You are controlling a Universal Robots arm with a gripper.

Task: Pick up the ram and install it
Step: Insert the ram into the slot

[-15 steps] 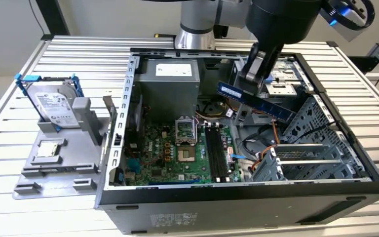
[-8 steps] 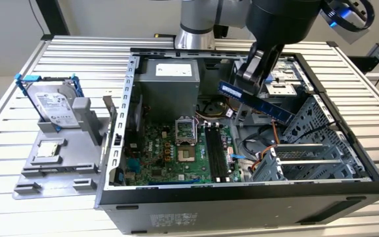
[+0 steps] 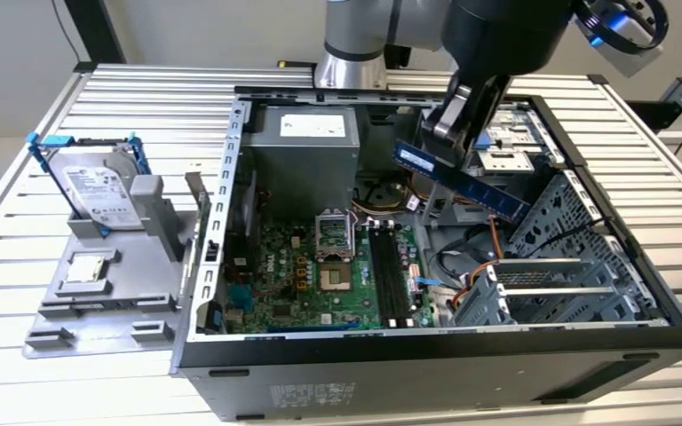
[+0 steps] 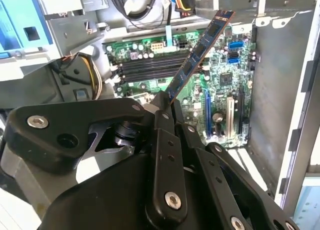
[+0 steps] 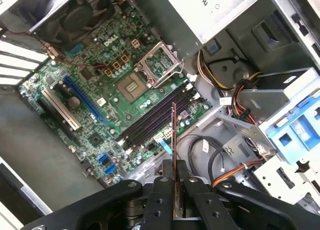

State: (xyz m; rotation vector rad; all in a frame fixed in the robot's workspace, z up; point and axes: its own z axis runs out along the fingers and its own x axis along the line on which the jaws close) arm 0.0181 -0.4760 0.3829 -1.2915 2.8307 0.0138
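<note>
My gripper [image 3: 448, 149] hangs over the open computer case [image 3: 436, 364] and is shut on the ram [image 3: 483, 193], a thin dark-blue stick held tilted in the air above the case's inside. The ram [image 4: 200, 50] sticks out from between the black fingers [image 4: 162, 140] over the green motherboard [image 4: 220, 75]. In the first wrist view the ram [image 5: 173, 135] shows edge-on, above the long black memory sockets [image 5: 155, 115] and apart from them. The sockets [image 3: 389, 266] lie beside the processor socket [image 3: 331, 235].
A silver hard drive with blue rails [image 3: 95, 191] stands in a grey fixture [image 3: 92, 284] on the slatted table at the exterior view's left. Inside the case are a power supply [image 3: 305, 133], a metal drive cage [image 3: 560, 222] and loose cables [image 5: 235, 105].
</note>
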